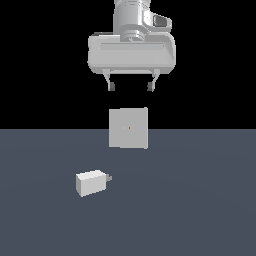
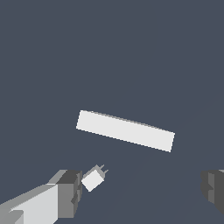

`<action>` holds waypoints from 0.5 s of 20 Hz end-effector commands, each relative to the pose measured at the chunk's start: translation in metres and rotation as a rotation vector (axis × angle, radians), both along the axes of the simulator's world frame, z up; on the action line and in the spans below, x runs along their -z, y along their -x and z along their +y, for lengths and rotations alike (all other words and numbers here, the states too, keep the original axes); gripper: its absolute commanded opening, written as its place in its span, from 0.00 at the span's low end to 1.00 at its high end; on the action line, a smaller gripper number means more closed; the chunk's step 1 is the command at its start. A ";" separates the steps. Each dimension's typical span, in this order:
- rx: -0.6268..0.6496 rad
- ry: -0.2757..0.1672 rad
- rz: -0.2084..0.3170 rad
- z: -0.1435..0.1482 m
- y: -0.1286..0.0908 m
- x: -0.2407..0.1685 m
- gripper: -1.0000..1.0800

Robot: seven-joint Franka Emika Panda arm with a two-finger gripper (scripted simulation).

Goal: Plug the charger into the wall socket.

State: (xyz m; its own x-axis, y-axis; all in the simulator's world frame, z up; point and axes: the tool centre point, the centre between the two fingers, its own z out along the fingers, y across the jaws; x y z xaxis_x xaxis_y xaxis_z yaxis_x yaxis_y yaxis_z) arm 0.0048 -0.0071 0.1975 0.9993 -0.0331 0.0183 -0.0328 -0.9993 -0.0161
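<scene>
The gripper [image 1: 131, 86] hangs high above the floor [image 1: 200, 200], its two fingers spread wide apart with nothing between them. The charger [image 1: 92, 182] lies on the floor well below the gripper and off toward the exterior view's left, not under the gap between the fingers. It rests on its side, with its short grey prong stub pointing toward the exterior view's right.

The wall socket [image 1: 128, 128] hangs upright above the floor, farther back than the charger and roughly beneath the gripper (a tiny dark-yellowish mark sits at its centre). The charger and the socket are apart, not touching.

In the wrist view the socket [image 2: 125, 131] appears edge-on as a long pale bar, and the charger [image 2: 92, 179] shows as a small pale block just beside one finger [image 2: 70, 192], its prongs aimed roughly toward the socket. The other finger [image 2: 213, 189] is far across the frame.

No brand, label or readable writing shows on the charger, the socket or the gripper.
</scene>
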 end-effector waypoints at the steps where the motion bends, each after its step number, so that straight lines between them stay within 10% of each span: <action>1: 0.000 0.000 0.000 0.000 0.000 0.000 0.96; 10: 0.048 0.004 -0.006 0.001 0.007 0.007 0.96</action>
